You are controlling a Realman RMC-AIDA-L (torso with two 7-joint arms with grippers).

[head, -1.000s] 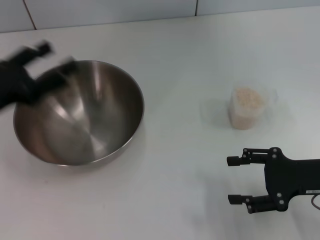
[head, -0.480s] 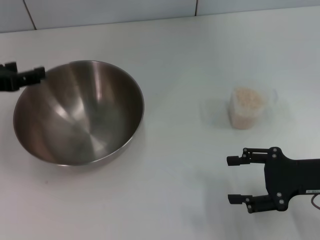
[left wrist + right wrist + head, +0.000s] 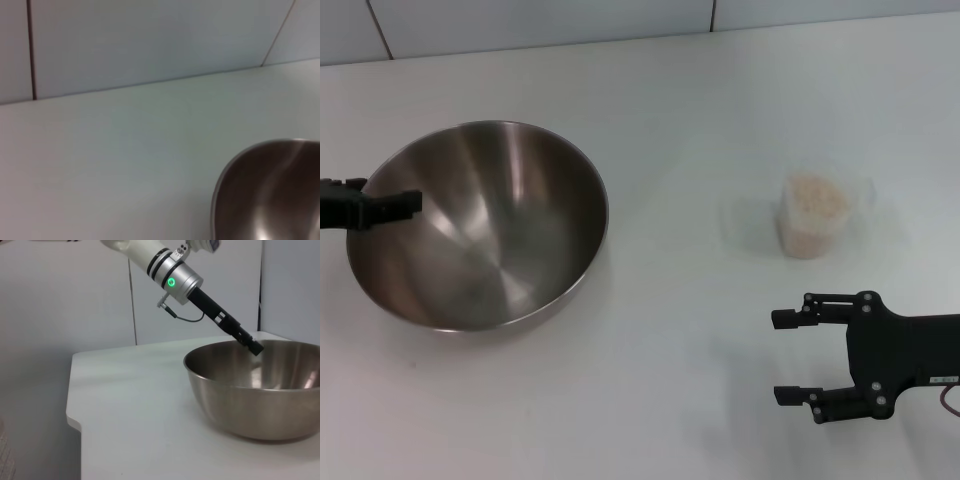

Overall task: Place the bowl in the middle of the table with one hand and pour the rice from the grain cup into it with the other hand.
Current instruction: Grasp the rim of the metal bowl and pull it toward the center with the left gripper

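Large round stainless-steel mixing bowl (image 3: 480, 225) on the left part of the plain white matte tabletop (image 3: 680, 120). Small clear plastic grain cup (image 3: 812, 217) well apart to the right, pale grainy rice (image 3: 814, 197) inside. Black left gripper (image 3: 380, 205) over bowl's left rim. Black right gripper (image 3: 790, 357) near, in front of cup.

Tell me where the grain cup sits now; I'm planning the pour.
In the head view the grain cup stands upright on the table, right of the bowl, just beyond the open right pincer, untouched.
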